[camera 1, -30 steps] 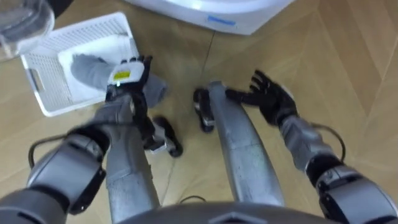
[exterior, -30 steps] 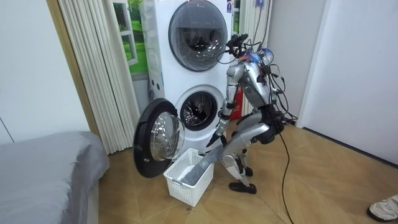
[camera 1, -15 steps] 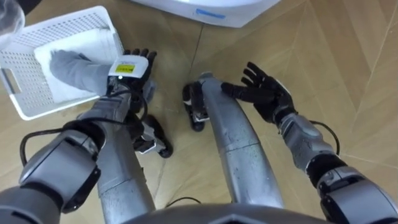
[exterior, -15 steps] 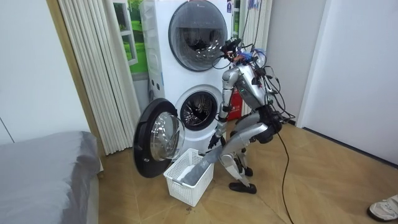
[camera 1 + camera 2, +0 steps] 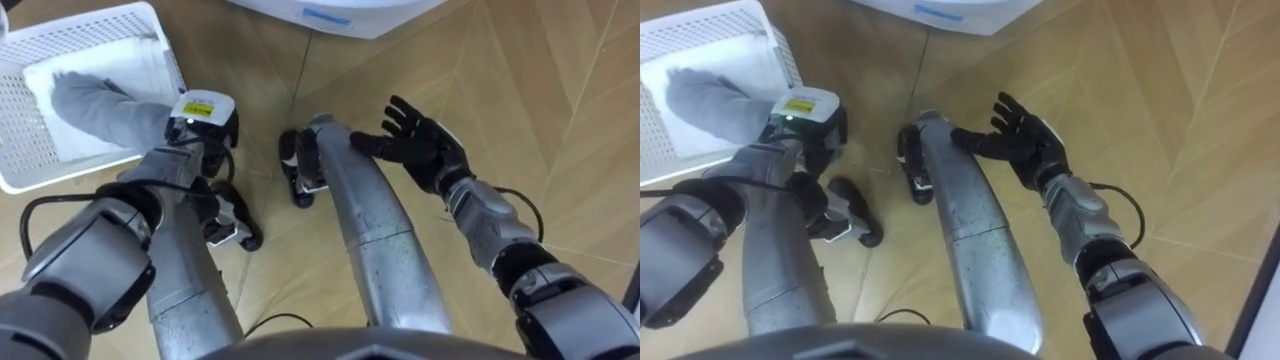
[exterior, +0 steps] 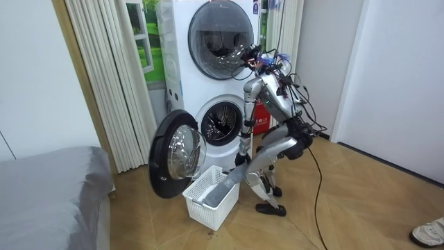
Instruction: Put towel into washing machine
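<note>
Left hand (image 5: 200, 128), yellow tag (image 5: 203, 104) unreadable, meets the end of the grey towel (image 5: 95, 100) beside the white basket (image 5: 25, 130); its hold cannot be told. Right hand (image 5: 418, 150) is spread wide, empty

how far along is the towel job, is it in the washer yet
Not yet. Done: the washer door stands open, and the left hand looks curled on one end of the grey towel. In hand: the towel is being gripped, its other end lying in the basket. Left: lift it clear, carry it to the drum and let go. The right hand is open and holds nothing.
</note>
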Controlling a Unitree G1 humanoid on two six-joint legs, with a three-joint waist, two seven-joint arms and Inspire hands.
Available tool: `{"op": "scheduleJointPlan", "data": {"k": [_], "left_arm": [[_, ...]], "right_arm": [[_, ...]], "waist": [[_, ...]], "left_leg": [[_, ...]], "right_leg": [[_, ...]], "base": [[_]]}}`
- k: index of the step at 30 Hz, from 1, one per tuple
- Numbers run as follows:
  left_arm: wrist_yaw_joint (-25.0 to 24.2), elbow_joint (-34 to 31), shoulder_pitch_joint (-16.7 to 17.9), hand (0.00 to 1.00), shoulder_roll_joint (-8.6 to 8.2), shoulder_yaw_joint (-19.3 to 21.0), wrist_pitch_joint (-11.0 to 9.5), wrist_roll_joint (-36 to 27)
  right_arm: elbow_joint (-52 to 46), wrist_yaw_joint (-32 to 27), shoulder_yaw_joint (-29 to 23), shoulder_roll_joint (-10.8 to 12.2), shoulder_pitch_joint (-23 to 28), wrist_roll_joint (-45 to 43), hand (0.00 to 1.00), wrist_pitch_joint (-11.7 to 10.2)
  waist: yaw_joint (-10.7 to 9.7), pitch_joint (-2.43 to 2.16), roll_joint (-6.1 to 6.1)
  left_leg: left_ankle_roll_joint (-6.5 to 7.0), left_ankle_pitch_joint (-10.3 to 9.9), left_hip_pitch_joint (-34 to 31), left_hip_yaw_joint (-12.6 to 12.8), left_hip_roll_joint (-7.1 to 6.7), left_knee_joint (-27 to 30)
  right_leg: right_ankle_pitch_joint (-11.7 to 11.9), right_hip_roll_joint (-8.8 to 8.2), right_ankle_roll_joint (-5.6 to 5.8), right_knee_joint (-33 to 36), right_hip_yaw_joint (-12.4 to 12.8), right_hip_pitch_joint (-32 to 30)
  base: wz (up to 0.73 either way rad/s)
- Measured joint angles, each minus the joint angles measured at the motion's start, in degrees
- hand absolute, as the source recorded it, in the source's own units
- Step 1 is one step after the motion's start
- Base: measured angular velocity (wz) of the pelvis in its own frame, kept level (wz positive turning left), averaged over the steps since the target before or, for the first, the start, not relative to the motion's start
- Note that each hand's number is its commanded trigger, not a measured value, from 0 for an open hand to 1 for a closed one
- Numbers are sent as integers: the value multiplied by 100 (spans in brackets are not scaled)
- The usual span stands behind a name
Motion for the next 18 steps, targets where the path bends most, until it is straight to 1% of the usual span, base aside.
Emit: {"op": "scheduleJointPlan", "data": {"k": [2,6,7,9,11,12,13,14,15,16,18], "left_arm": [[-16,-21,88,100,-1,-1,42,22],[10,-14,97,100,-9,-15,95,118],[37,5,100,100,-6,-90,113,130],[91,8,121,100,-54,-104,127,150],[265,-25,153,100,-88,-103,112,155],[320,-31,161,100,-89,-103,107,153],[407,-29,152,100,-89,-105,62,151],[464,-7,181,100,-108,-98,3,150],[493,-5,171,100,-120,-90,-27,151],[584,-4,184,100,-156,-75,-79,154],[709,4,199,100,-224,34,-167,150]], "right_arm": [[1,-22,-13,-21,-13,-126,0,-3],[-36,-106,0,-35,-20,-310,0,-6],[-43,-180,3,-35,-20,-345,0,-5],[-39,-255,43,-40,-11,-351,0,2],[-23,-409,107,-52,1,-438,0,0],[-22,-466,133,-52,-1,-469,0,-1],[28,-550,206,-51,-14,-532,0,-12],[88,-623,232,-44,-1,-601,0,-10],[106,-666,235,-43,4,-634,0,-8],[116,-737,254,-43,11,-707,0,-9],[255,-839,347,-45,0,-830,0,-8]], "waist": [[14,-2,-4],[46,-9,-13],[66,-8,-12],[133,-9,-10],[256,-10,-8],[281,-12,-5],[348,-11,-3],[388,-9,2],[417,-11,16],[521,-17,29],[719,-11,56]], "left_leg": [[9,-8,1,-1,4,0],[38,1,25,-4,23,-9],[42,-3,59,-11,45,-17],[39,-4,151,-24,66,-55],[33,1,329,0,82,-168],[25,9,378,11,79,-219],[5,47,508,32,58,-336],[-10,99,664,42,1,-510],[-8,124,751,47,-8,-595],[-25,167,926,60,-31,-768],[-33,250,1166,98,-41,-1046]], "right_leg": [[0,0,0,-6,-3,1],[1,0,2,-38,-29,36],[2,-2,0,-68,-61,83],[6,-1,-5,-137,-106,201],[27,-1,-3,-257,-124,369],[39,-4,1,-302,-124,414],[63,-20,2,-409,-135,537],[78,-58,14,-541,-145,693],[88,-63,21,-617,-152,778],[115,-62,28,-773,-157,956],[193,-69,29,-1048,-194,1199]], "base": [[0],[-2],[-8],[-7],[-6],[-8],[0],[4],[9],[3],[-4]]}}
